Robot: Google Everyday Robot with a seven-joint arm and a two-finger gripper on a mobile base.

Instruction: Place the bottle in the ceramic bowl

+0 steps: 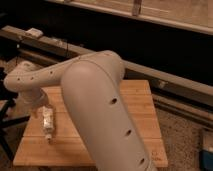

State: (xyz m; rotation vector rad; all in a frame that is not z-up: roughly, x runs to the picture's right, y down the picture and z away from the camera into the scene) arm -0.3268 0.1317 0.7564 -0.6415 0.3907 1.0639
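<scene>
The small white bottle [47, 121] lies on its side near the left edge of the wooden table [137, 112], cap toward the front. My big cream arm [95, 100] sweeps across the middle of the view and bends down at the far left. The gripper [40, 109] sits at the arm's end, just above the bottle's far end and mostly hidden by the wrist. The ceramic bowl is hidden behind the arm.
A long dark ledge [165, 80] runs behind the table, with a small white object [34, 32] on it at the far left. A black stand [5, 117] is left of the table. A blue object [207, 152] sits on the floor at the right.
</scene>
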